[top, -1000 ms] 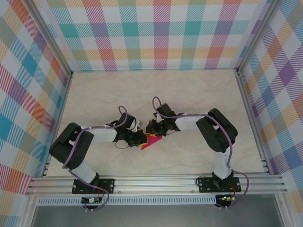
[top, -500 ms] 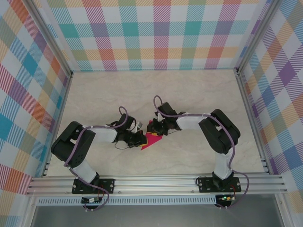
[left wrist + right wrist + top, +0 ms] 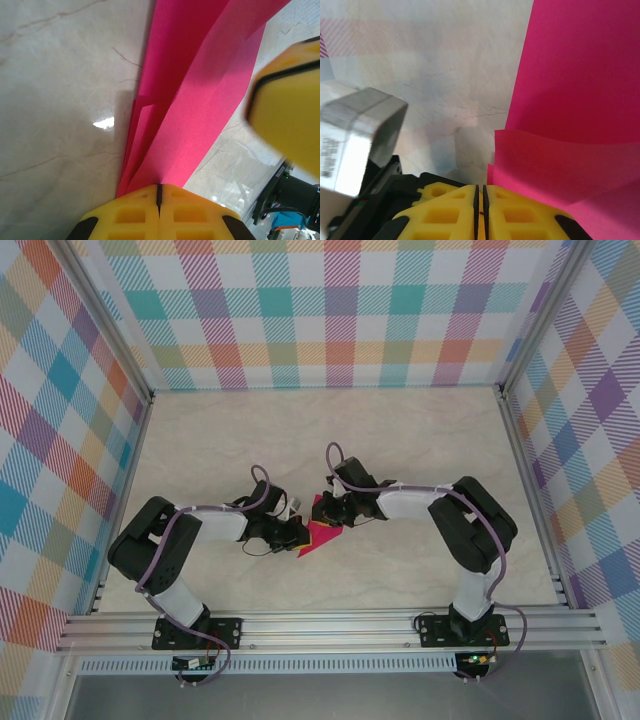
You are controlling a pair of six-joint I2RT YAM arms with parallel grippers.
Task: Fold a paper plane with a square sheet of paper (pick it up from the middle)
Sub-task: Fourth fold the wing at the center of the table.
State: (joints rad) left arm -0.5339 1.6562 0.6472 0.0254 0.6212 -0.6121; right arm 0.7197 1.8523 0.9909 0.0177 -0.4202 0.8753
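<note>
The magenta-pink sheet of paper (image 3: 318,537) is folded into a narrow, pointed, layered shape and sits low over the table between the two grippers. My left gripper (image 3: 298,534) is shut on it: in the left wrist view the layers of the paper (image 3: 200,100) run up out of the closed seam of the left gripper (image 3: 159,188). My right gripper (image 3: 331,519) meets the paper from the far right side. In the right wrist view the right gripper (image 3: 479,190) shows a hairline slit, and the paper (image 3: 580,90) lies right beside it. Whether that paper is pinched I cannot tell.
Marble-look tabletop (image 3: 420,440) is ringed by plaid walls and an aluminium frame (image 3: 330,625) at the near edge. A yellow finger of the right gripper (image 3: 290,115) hangs close at the right of the left wrist view. A grey-white block on the left arm (image 3: 355,140) sits near my right gripper.
The right gripper has closed to a hairline slit, and the right arm's elbow has drifted right. The left gripper stays shut on the paper, which has barely moved.
</note>
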